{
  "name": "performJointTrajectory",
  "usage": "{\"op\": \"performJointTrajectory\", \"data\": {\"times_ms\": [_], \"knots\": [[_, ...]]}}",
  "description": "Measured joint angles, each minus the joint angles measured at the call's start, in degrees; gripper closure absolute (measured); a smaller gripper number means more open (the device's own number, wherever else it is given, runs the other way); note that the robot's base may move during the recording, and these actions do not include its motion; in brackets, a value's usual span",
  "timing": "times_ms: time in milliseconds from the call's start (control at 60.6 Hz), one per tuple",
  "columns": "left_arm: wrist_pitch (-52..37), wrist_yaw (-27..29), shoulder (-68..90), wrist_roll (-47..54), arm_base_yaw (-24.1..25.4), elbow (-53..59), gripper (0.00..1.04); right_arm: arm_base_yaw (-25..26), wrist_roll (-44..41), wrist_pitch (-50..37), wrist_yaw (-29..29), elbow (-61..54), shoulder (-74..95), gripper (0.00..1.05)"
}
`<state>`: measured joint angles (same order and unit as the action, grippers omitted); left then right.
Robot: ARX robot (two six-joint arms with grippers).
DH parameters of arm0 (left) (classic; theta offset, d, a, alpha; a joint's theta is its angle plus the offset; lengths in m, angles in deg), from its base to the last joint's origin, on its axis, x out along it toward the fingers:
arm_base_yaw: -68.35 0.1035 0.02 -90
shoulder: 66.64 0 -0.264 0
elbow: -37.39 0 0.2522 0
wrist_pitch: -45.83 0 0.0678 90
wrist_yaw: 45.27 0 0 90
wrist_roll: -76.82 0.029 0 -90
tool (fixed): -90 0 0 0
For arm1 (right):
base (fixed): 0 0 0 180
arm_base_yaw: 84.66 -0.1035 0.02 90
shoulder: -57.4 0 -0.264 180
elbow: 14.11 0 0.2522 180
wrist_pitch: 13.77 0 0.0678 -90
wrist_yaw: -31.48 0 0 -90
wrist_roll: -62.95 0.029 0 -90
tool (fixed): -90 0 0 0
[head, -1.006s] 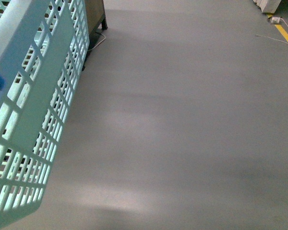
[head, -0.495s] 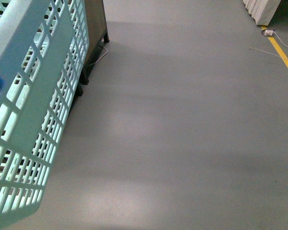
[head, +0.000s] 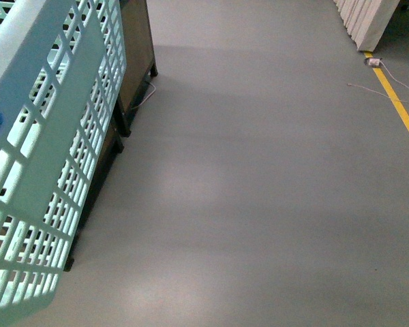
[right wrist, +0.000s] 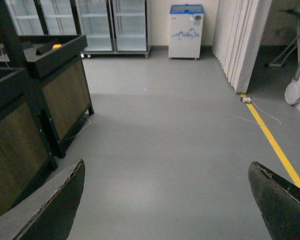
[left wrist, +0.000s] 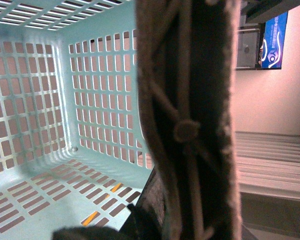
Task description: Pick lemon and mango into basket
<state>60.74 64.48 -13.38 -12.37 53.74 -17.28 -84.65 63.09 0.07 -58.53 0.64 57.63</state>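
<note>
Basket (head: pixel 48 157) is seen at left w/ stands (head: pixel 138 58) just behind it, & floor line (head: pixel 397 109) is set far right, well apart.

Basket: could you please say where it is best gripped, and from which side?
Probably the ribbed dark handle, from the open top side: it is a narrow bar an end effector can close around, whereas the basket has broad, flat slotted walls.

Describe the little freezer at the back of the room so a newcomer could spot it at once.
At the far end of the grey floor, tall glass-door fridges line the back wall. Between them and the white slatted partition stands the freezer, a low white chest with a blue lid. It is shorter than the fridges and has no glass door.
</note>
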Motion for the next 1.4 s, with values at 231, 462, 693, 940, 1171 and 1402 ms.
{"op": "performJointTrajectory", "data": {"times_ms": [231,462,693,940,1171,1402], "knots": [[0.0,0.17,0.0,0.02,0.0,-0.04,1.0,0.0,0.0,-0.02,0.0,0.0,0.0,0.09],[0.0,-0.61,0.0,-0.09,-0.33,-0.04,1.0,0.0,0.0,-0.02,0.26,0.0,0.0,0.09],[-0.02,0.2,-0.02,-0.17,-0.26,-0.07,1.0,0.0,0.02,-0.02,0.2,0.0,0.0,0.09],[0.07,0.04,0.0,0.02,-0.17,-0.09,1.0,-0.02,0.0,-0.02,0.07,0.0,-0.09,0.09],[0.07,-0.02,0.04,-0.04,-0.15,-0.11,1.0,0.0,0.04,0.0,-0.09,0.0,0.0,0.09],[0.07,-0.02,0.04,-0.07,-0.13,-0.11,1.0,0.0,-0.02,0.0,0.22,0.0,-0.02,0.09]]}}
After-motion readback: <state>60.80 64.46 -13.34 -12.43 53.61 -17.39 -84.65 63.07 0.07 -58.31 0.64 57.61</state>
